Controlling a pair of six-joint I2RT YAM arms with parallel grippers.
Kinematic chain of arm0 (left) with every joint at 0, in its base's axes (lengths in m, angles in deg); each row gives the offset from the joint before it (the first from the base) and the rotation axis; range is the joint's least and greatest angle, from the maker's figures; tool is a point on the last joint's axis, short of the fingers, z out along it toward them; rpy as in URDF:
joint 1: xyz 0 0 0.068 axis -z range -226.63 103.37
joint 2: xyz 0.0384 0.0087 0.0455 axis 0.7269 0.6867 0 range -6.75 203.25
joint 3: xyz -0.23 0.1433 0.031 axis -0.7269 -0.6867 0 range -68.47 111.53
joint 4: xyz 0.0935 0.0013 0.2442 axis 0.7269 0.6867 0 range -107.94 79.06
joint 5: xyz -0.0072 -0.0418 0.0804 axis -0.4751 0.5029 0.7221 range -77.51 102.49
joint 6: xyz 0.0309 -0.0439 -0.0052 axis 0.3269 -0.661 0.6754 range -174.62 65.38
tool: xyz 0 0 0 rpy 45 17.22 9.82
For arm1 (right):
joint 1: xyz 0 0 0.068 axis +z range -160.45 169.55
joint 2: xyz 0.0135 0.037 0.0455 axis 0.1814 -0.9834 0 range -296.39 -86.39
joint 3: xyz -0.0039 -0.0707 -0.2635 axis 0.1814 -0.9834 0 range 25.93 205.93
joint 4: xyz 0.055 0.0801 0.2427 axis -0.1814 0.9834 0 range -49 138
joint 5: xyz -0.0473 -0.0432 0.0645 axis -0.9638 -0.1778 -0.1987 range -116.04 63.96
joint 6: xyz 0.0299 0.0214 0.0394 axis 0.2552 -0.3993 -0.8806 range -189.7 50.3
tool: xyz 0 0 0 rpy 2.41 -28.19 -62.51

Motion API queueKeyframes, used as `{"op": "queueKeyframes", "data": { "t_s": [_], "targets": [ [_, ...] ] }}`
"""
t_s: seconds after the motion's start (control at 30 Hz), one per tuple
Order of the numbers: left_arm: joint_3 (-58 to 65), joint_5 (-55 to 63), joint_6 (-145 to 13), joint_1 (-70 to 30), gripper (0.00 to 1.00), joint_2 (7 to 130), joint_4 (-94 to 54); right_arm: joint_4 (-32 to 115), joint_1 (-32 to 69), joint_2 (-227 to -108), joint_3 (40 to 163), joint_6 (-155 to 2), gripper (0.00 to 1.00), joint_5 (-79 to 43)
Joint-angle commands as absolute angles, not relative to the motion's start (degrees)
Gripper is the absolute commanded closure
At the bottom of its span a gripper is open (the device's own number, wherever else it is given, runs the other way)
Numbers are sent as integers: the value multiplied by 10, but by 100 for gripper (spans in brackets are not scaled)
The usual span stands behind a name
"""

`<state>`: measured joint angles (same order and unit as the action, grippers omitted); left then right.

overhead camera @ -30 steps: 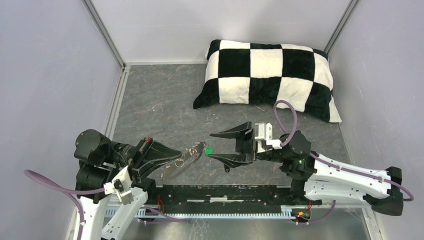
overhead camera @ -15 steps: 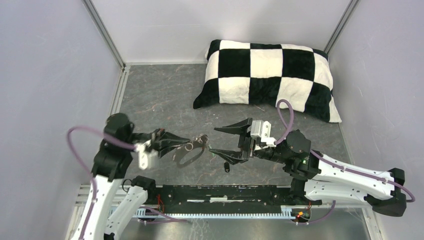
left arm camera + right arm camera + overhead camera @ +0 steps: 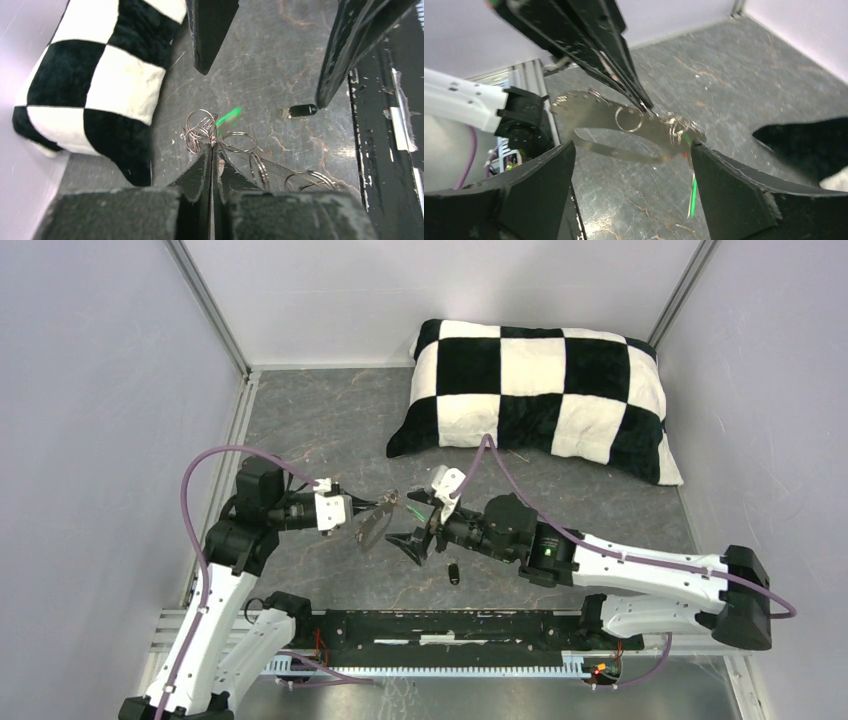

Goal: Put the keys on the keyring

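Grey-brown keyring (image 3: pixel 368 530): left of centre, held on edge above the desk (image 3: pixel 300 430), with a cluster of wire rings (image 3: pixel 200 131) at its tip
Green key (image 3: pixel 413 512): hangs from those rings, between the keyring and the right jaws, and looks blurred in both wrist views; a red speck sits beside it in the right wrist view, too small to name
Black key (image 3: pixel 453 572): loose on the desk, just on the near side of the right jaws and not on any ring
Risk, left: only a thin strip of the keyring is pinched, so a push from the right arm could twist it or pull it free
Risk, middle: the green key dangles freely, so a closing grip may miss it or snag the rings
Risk, right: the wide black fingers could knock the black key away, and it lies flat and tiny, so it is hard to pick up
Left jaws: clenched on the keyring's edge
Right jaws: spread wide and holding nothing, one finger on either side of the keyring's tip; I cannot tell whether they touch it
Checked pillow (image 3: pixel 540 400): back right, well apart
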<state>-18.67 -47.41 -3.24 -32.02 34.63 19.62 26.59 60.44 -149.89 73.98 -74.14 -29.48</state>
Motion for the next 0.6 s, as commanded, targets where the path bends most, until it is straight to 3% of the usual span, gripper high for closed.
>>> {"op": "queueKeyframes", "data": {
  "t_s": [0.0,0.3,0.57],
  "targets": [
    [-213,-385,-140,-320,98,319,118,249,609,-1520,786,-812,6,-393],
    [-273,-255,-460,-320,98,283,-40,191,606,-1526,745,-885,7,-389],
    [-250,-542,-421,-320,98,223,-56,241,584,-1472,758,-743,16,-262]
  ]
}}
